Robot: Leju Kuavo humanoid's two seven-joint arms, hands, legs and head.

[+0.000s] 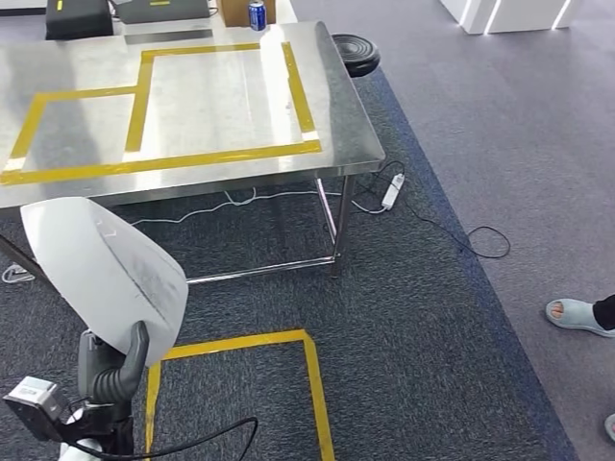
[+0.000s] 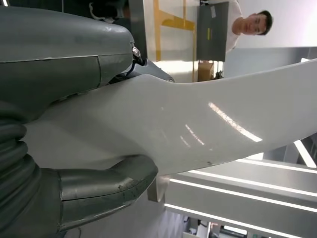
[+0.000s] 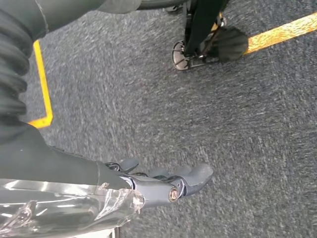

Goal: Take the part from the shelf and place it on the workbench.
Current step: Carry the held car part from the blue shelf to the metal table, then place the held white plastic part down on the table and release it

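The left hand (image 1: 119, 370) grasped the large white curved plastic shell part (image 1: 109, 274), with the thick grey thumb (image 2: 108, 186) on one face and the darker fingers (image 2: 149, 69) on the opposite face. The part was held low at the robot's left side, over the grey carpet (image 1: 435, 317) and short of the stainless steel worktop (image 1: 348, 125) marked with yellow tape lines (image 1: 137, 106). The right hand (image 3: 164, 183) hung released above the carpet, fingers extended and holding nothing.

Judged procedure for the step in hand, carrying the part to the worktop:
- Keep the grasp firm; the shell appears smooth and glossy and overhangs the hand, so it could pivot or slip.
- Raise the part above the near worktop edge before advancing, to avoid striking the rim.
- Lower it inside the taped outline and release only once it rests flat.

Farther off, a blue can (image 1: 257, 14) stood at the far worktop edge beside a black round stool (image 1: 356, 53), and a person's sandalled foot (image 1: 577, 315) rested on the floor at the right.
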